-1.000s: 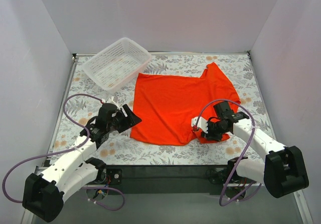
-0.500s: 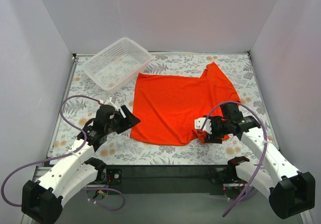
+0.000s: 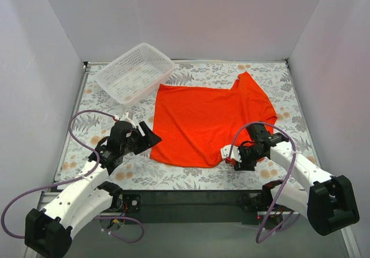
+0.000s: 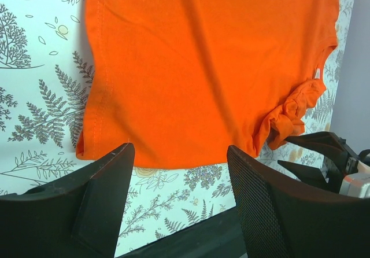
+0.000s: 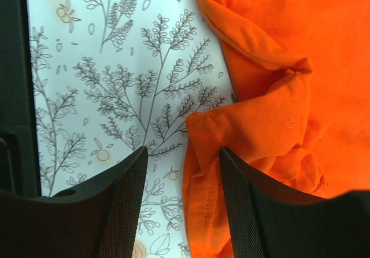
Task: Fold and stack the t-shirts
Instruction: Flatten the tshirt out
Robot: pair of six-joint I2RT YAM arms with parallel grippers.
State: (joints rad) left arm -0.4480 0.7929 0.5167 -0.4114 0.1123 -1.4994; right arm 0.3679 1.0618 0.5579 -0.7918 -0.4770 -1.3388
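My top camera sits high behind the arm bases and looks down toward 12 o'clock over the whole table [image 3: 191, 177], from well back. My left wrist camera hangs low and close at about 8 o'clock, facing about 1 o'clock across the t-shirt [image 4: 202, 67], while the right wrist one looks almost straight down, very close, at about 4 o'clock. All three share the bunched sleeve [image 5: 260, 125] at the shirt's near right corner.

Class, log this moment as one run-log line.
t-shirt: flat, near-right corner bunched | left end effector: open, at left edge | right end effector: open, over bunched corner
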